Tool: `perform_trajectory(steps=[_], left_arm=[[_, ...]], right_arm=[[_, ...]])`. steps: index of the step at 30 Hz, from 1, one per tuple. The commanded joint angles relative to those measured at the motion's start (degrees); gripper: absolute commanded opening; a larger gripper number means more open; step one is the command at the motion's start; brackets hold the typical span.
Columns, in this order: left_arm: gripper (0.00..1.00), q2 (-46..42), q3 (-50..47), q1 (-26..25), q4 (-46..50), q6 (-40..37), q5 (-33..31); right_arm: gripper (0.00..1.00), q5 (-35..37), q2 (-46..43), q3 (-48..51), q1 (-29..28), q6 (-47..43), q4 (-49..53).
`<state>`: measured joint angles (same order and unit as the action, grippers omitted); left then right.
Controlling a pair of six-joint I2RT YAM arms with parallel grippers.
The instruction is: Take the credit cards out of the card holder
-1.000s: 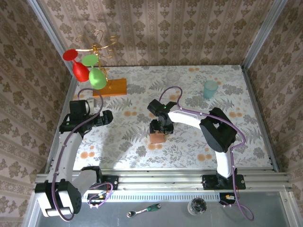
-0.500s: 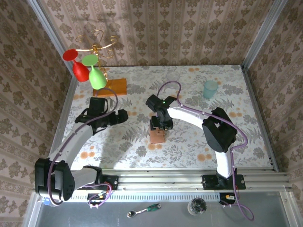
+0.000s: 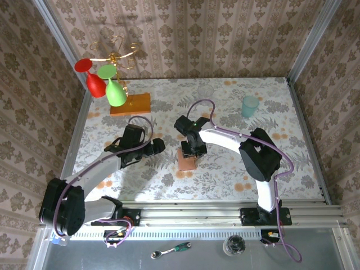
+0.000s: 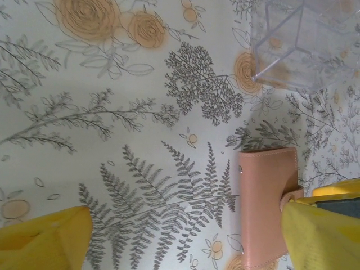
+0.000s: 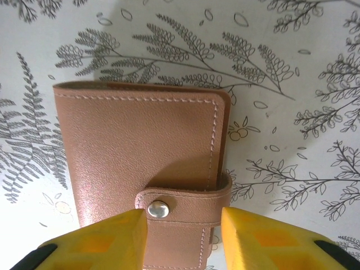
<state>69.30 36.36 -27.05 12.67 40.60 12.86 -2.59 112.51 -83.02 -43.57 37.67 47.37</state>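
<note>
The snapped-shut card holder [image 5: 135, 140] is lying flat mid-table while the right gripper [image 5: 183, 225] is straddling its snap strap [image 5: 185, 203] and the left gripper [image 4: 183, 236] is hovering beside it, both spread and empty, so opening is probably just beginning, calling for pinching and lifting that strap.

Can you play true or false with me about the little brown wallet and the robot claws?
The card holder is snapped shut. True.
The right claw is squeezing a credit card. False: it is open over the card holder, holding nothing.
The left claw is open. True.
The teal cup lies on its side. False: it stands upright.
</note>
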Motion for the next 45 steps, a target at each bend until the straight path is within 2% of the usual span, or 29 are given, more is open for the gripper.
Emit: perform_trajectory(steps=[1,7,14,32,45], left_arm=[[0.87,-0.17,-1.62,-0.99,-2.95,3.76,-0.65],[0.83,-1.68,-2.37,-1.25,-3.03,4.95,-0.71],[0.77,-2.63,-2.74,-1.25,-2.90,5.44,-1.31],[0.74,0.47,-2.44,-1.38,-5.56,6.34,0.30],[0.71,1.58,-4.25,-2.11,-9.13,7.42,1.86]], right_arm=[[0.40,-0.83,-1.24,0.49,-0.75,0.12,-0.72],[0.34,-1.06,-0.35,-0.34,-1.18,0.12,-0.94],[0.33,-1.20,1.02,-1.77,-1.78,-0.40,-0.28],[0.32,-1.28,6.01,-2.36,-1.76,-1.68,-0.35],[0.11,-0.66,6.39,-0.07,-1.69,-0.32,-1.05]])
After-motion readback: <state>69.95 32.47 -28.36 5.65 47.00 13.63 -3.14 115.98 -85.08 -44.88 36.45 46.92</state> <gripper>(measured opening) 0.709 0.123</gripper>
